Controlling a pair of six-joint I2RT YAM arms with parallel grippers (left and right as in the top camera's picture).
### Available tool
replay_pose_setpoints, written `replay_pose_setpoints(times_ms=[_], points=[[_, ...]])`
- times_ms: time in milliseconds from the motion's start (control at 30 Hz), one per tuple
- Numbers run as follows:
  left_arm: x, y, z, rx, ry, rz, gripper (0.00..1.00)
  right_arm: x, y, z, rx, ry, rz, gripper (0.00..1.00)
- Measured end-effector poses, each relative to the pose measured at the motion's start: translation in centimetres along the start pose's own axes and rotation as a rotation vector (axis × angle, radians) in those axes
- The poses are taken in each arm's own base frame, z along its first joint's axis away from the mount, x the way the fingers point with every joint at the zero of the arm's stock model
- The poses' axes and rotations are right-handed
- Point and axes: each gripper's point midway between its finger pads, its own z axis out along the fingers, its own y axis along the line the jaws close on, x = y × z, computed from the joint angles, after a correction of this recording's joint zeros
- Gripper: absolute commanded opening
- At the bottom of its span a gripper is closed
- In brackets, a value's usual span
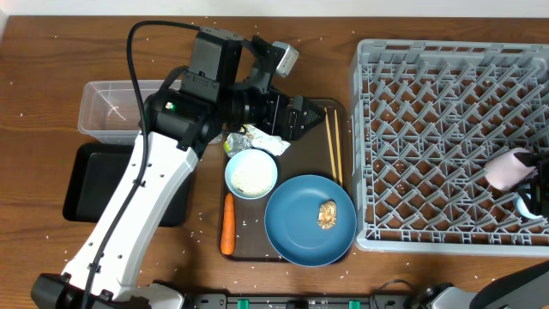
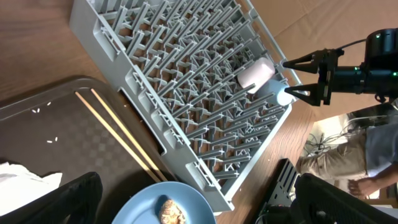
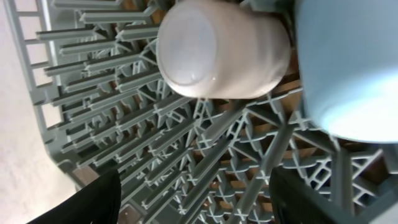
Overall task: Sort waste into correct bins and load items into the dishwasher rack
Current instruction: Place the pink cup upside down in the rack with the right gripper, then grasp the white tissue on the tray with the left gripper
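Note:
My left gripper [image 1: 302, 116] hangs open over the back of the brown tray, beside the crumpled wrapper [image 1: 257, 139]; nothing is between its fingers [image 2: 62, 199]. Below it lie the chopsticks [image 1: 333, 146], the blue plate [image 1: 296, 232] with a brown lump [image 1: 327, 215], the bowl [image 1: 251, 173] of rice and the carrot [image 1: 227, 225]. My right gripper [image 1: 527, 184] stands open above the grey rack [image 1: 429, 129], empty. The pink cup [image 3: 217, 50] lies on its side on the rack floor just beyond the fingertips, beside the light-blue cup [image 3: 348, 68].
A clear tub [image 1: 103, 107] and a black tray [image 1: 94, 184] stand at the left, partly under my left arm. The brown serving tray [image 1: 249, 245] holds the dishes. Rice grains are scattered on the wooden table. Cables and a person show past the rack in the left wrist view.

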Motion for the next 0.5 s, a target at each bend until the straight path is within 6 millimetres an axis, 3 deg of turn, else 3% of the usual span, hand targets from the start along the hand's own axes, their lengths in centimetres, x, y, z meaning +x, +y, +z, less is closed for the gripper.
replay_pose_setpoints(times_ms=[167,267,367,500], points=[[0.2,0.1,0.0,-0.002,0.008,-0.006,1.0,0.8,1.6,-1.4,-0.074,-0.01,-0.059,0.66],[0.6,0.6,0.0,-0.03,0.021,-0.018,1.0,2.0,3.6,-3.8,-0.158,-0.045,-0.172,0.66],[1.7,1.7,-0.1,-0.095,0.056,-0.052,1.0,4.8,5.7,-6.4,-0.24,-0.073,-0.337,0.68],[4.5,4.3,-0.9,-0.256,0.15,-0.125,1.0,10.8,8.1,-9.1,-0.334,-0.066,-0.618,0.66]])
